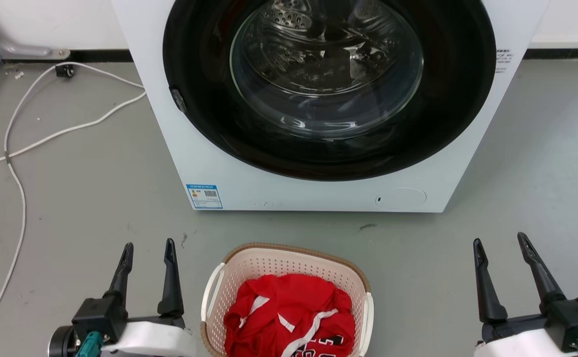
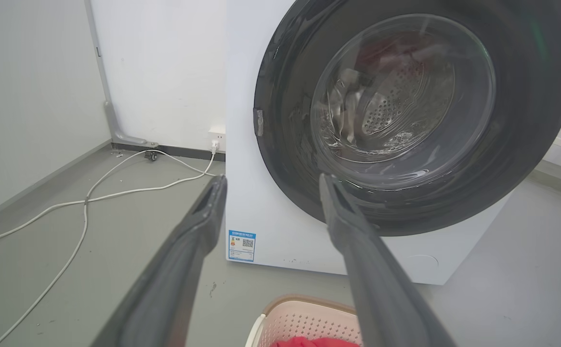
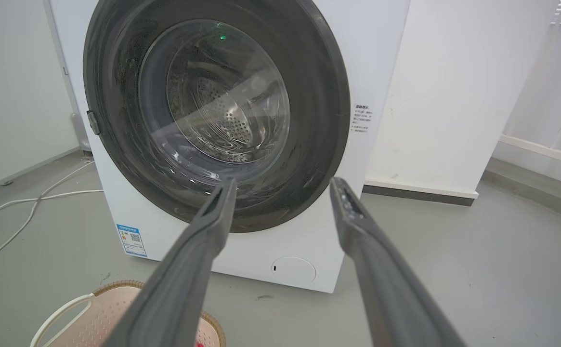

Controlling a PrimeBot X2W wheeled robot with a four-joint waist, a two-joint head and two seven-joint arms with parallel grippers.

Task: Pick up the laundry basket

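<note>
Our left tool (image 1: 149,244) stands open, its two dark fingers spread with nothing between them, and it hovers just to the left of the laundry basket (image 1: 289,260) without touching it. In the left wrist view the same tool (image 2: 273,177) points past the basket's far rim (image 2: 309,318). Our right tool (image 1: 499,238) is open and empty as well. It sits well off to the right of the basket, farther from it than the left one is. From the right wrist we see its fingers (image 3: 284,180) apart, with the basket (image 3: 97,313) low on the left.

The basket rests upright on the grey floor (image 1: 95,198), between our two tools. A red garment (image 1: 289,307) with white trim lies crumpled inside it. We see a white handle on each side of the basket. Beyond the basket, a little apart from it, stands a white washer (image 1: 229,168) with its round glass door (image 1: 326,74) facing us. A blue label (image 1: 204,197) sits on the washer's lower corner, beyond the basket's left side. White cables (image 1: 16,148) trail over the floor far to the basket's left.
</note>
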